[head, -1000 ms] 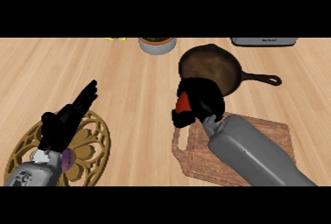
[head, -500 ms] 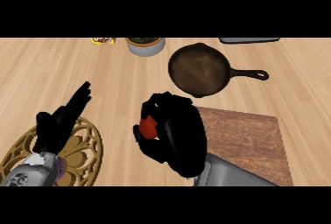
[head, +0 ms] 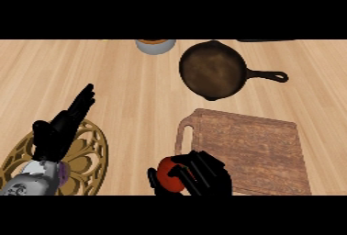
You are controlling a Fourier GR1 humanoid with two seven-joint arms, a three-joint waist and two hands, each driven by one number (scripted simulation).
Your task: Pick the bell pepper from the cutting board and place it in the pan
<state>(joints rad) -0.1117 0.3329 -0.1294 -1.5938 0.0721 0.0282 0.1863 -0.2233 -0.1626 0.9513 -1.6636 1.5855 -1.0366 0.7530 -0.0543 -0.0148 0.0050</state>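
Note:
A red bell pepper [head: 169, 175] is held in my right hand [head: 200, 176], whose fingers curl round it, low in the head view just off the near-left corner of the wooden cutting board [head: 247, 147]. The dark cast-iron pan [head: 212, 69] lies beyond the board, its handle pointing right. My left hand [head: 61, 131] rests open at the lower left, fingers straight and pointing up-right.
A gold, ornate trivet [head: 88, 158] lies under my left hand. A grey bowl [head: 155, 45] with something orange in it stands at the far edge, left of the pan. A dark object shows at the far right edge.
My right hand has drawn back toward the near edge with the pepper, away from the pan. The view has shifted. The left hand stays put over the trivet.

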